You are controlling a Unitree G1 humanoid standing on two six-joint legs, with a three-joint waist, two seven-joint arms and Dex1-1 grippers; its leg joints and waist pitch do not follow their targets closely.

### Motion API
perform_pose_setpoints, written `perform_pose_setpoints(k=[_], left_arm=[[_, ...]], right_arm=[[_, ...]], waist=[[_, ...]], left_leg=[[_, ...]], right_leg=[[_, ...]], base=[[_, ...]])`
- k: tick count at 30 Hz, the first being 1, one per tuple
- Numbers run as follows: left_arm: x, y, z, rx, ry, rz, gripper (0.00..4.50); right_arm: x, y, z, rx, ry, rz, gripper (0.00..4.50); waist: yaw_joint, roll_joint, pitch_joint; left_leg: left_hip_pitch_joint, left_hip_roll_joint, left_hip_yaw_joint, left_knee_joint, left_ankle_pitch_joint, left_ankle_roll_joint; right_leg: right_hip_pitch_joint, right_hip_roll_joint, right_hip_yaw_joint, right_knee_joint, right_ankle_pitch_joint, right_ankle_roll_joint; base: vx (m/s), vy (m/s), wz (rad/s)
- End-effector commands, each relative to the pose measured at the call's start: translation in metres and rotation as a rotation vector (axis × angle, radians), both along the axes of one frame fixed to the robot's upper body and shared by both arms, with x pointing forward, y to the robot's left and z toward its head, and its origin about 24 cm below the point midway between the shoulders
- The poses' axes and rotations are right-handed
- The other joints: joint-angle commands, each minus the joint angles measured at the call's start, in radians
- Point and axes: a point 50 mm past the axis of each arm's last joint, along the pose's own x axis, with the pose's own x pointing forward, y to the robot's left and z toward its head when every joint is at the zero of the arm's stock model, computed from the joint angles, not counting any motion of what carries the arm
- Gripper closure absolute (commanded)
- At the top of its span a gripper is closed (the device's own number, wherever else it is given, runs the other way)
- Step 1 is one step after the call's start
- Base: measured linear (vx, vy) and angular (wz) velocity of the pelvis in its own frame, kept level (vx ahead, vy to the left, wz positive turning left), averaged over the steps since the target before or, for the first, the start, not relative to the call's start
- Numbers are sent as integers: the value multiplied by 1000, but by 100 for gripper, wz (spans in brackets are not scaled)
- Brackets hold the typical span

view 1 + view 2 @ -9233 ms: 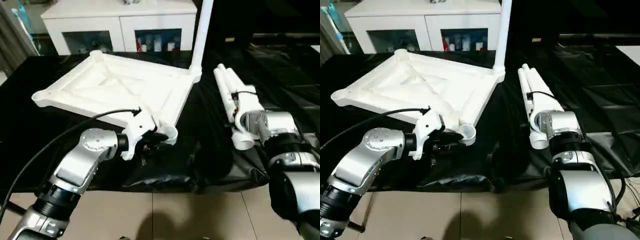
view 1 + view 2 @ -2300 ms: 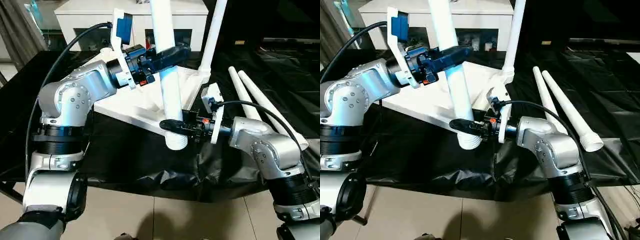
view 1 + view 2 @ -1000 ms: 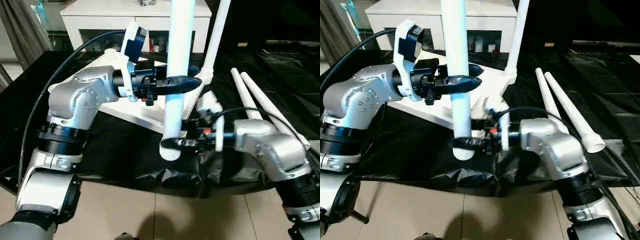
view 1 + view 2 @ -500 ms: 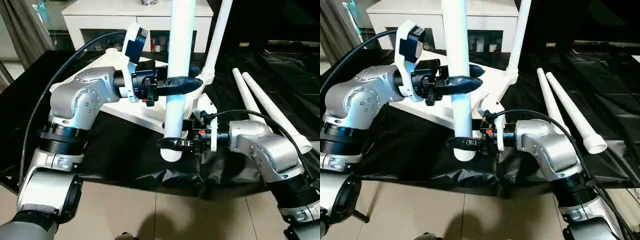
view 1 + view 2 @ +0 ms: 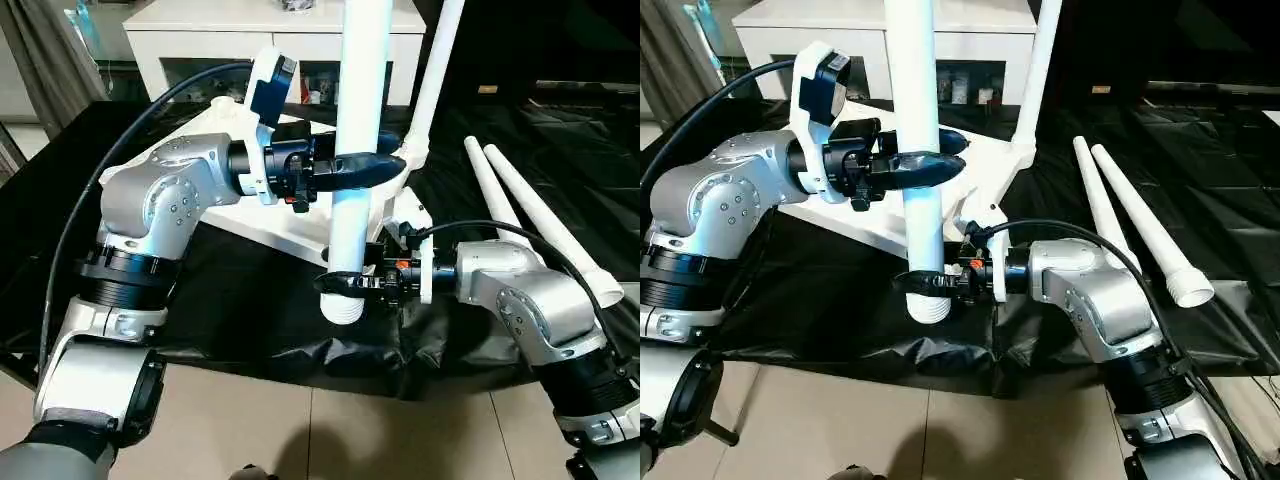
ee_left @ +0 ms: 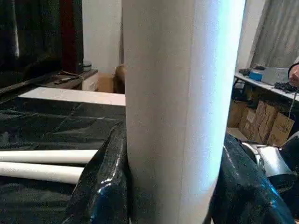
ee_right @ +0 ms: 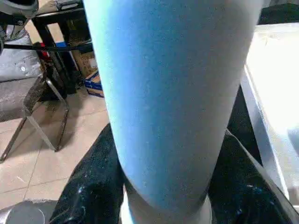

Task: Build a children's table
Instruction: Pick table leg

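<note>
Leg (image 5: 358, 130), a white tube, upright above the upturned tabletop (image 5: 300, 215); left gripper (image 5: 352, 168) pinches mid-shaft, right gripper (image 5: 348, 282) clasps above the threaded end; likely light, stiff, slippery.

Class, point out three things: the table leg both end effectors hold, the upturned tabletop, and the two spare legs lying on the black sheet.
held leg (image 5: 352, 215), left eye view, mid-shaft
tabletop (image 5: 290, 225), left eye view, near edge
spare legs (image 5: 1140, 225), right eye view, shaft of the nearer one

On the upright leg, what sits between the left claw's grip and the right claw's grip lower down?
In the left eye view, bare white tube of the leg runs between the left claw and the right claw.
</note>
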Motion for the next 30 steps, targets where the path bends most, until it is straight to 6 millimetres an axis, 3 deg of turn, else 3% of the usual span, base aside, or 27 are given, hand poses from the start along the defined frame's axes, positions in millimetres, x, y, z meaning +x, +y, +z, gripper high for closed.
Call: perform_pose_setpoints(k=[1, 3, 4, 18, 21, 24, 26, 30], left_arm=[[0, -1, 9, -2, -31, -1, 275], [3, 0, 9, 3, -36, 40, 275], [5, 0, 10, -2, -23, 63, 219], [12, 5, 12, -72, 91, 54, 98], [20, 8, 14, -123, 90, 108, 80], [33, 18, 16, -214, 133, 200, 74], [42, 33, 16, -302, 171, 261, 73], [48, 45, 5, -248, 165, 325, 73]], right_arm=[[2, -1, 2, 14, -8, -13, 259], [2, -1, 2, 16, -11, -16, 259], [2, -1, 2, 19, -13, -18, 259], [1, -8, 13, 76, -41, -71, 262], [1, -9, 16, 92, -52, -84, 262], [0, -14, 20, 100, -62, -104, 262], [0, -22, 23, 102, -72, -137, 263], [-2, -37, 23, 91, -71, -184, 264]], waist=[[-1, -14, -77], [-1, -14, -77], [-1, -11, -77], [0, -7, -78], [0, -3, -78], [1, -6, -78], [1, -2, -77], [1, 4, -78]], left_leg=[[19, 16, 2, -70, -183, 22], [19, 16, 2, -71, -181, 22], [19, 16, 1, -70, -181, 21], [20, 13, 2, -69, -183, 24], [20, 13, 0, -70, -195, 20], [23, 9, 3, -67, -206, 21], [20, 8, 0, -69, -215, 14], [20, 10, -3, -71, -212, 17]], right_leg=[[58, -21, 29, -66, -194, -226], [58, -20, 29, -65, -190, -226], [59, -21, 29, -65, -188, -226], [60, -19, 28, -65, -158, -241], [61, -19, 27, -66, -162, -242], [60, -19, 27, -74, -183, -235], [63, -19, 25, -75, -206, -222], [64, -18, 25, -76, -182, -218]], base=[[0, 0, 0], [0, 0, 0], [0, 0, 0], [0, 0, 0], [0, 0, 0], [0, 0, 0], [0, 0, 0], [0, 0, 0]])
